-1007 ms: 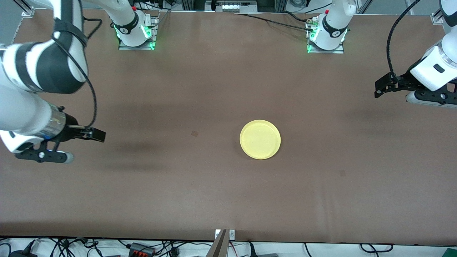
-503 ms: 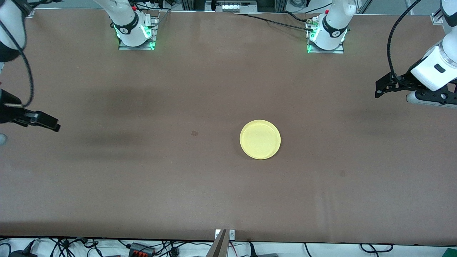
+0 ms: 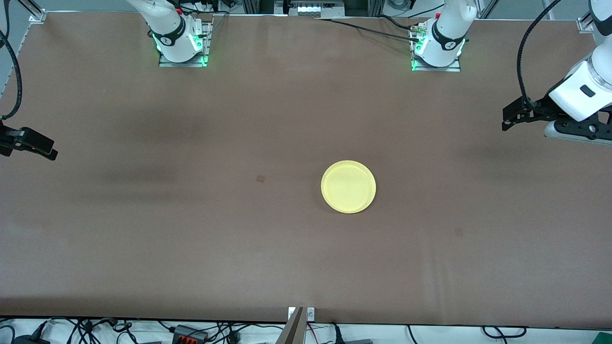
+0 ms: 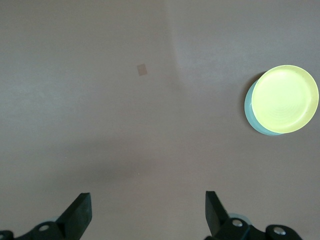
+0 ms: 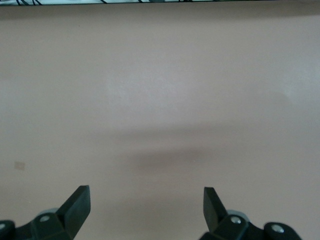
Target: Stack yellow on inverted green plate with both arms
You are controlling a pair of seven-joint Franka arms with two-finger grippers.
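1. Two plates stacked mid-table: yellow (image 3: 348, 186) sits on top of the green plate (image 4: 248, 107), which shows only as a thin pale crescent under its edge in the left wrist view.
2. Left gripper (image 4: 148, 212) up over the left arm's end of the table (image 3: 287, 119), fingers spread wide, holding nothing.
3. Right gripper (image 5: 146, 206) over the right arm's end, fingers likewise wide apart, empty.
4. Both well apart from the stack.

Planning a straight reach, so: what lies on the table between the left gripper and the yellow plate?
Nothing: bare table between the open left gripper and the yellow plate, in the front view.
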